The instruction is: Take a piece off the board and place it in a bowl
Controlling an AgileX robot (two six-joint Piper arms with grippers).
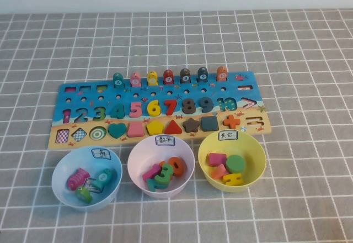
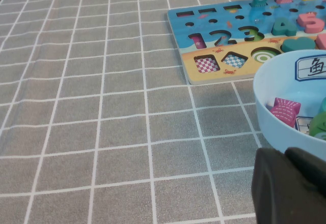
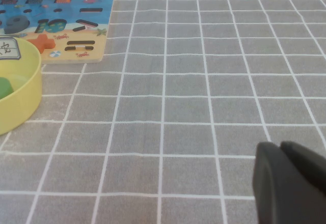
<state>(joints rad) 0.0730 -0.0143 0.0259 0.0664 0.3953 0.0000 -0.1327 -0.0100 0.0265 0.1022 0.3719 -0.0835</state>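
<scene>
The blue puzzle board (image 1: 220,132) lies mid-table. It holds fish pegs (image 1: 169,77) at the back, numbers (image 1: 154,108) in the middle row and shapes (image 1: 172,127) in front. Three bowls stand before it: blue (image 1: 66,165) with fish pieces, pink (image 1: 140,157) with numbers, yellow (image 1: 251,149) with shapes. Neither arm shows in the high view. My left gripper (image 2: 285,154) is shut and empty, low beside the blue bowl (image 2: 275,81). My right gripper (image 3: 280,146) is shut and empty over the cloth, to the right of the yellow bowl (image 3: 25,91).
A grey checked cloth (image 1: 309,199) covers the whole table. The board's left end (image 2: 178,25) and an orange plus piece (image 3: 42,42) on its right end show in the wrist views. Open cloth lies on both sides of the board and bowls.
</scene>
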